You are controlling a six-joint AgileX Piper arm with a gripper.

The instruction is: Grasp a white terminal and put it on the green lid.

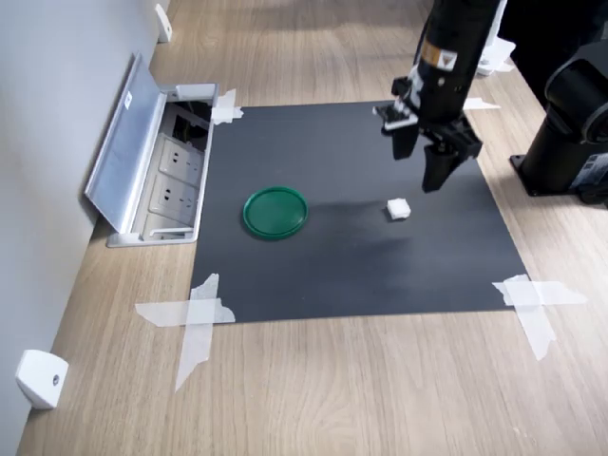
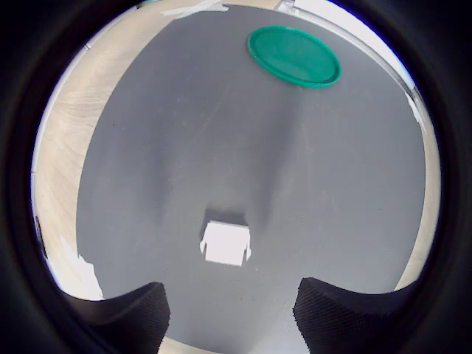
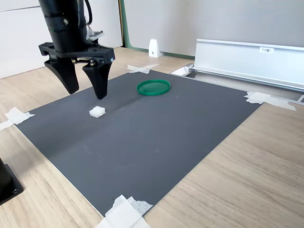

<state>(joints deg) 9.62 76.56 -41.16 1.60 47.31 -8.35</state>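
Gripper (image 3: 86, 90) hanging above the dark mat (image 3: 156, 137), jaws spread wide, nothing between them. White terminal (image 3: 97, 111) lying on the mat, in the second exterior view just right of and below the fingertips, apart from them. In the wrist view the terminal (image 2: 226, 243) is sitting ahead of the two dark fingers (image 2: 125, 317), untouched. Green lid (image 1: 275, 211) resting flat on the mat, well apart from the terminal, toward the first exterior view's left. Tape strips (image 1: 195, 318) holding down the mat corners.
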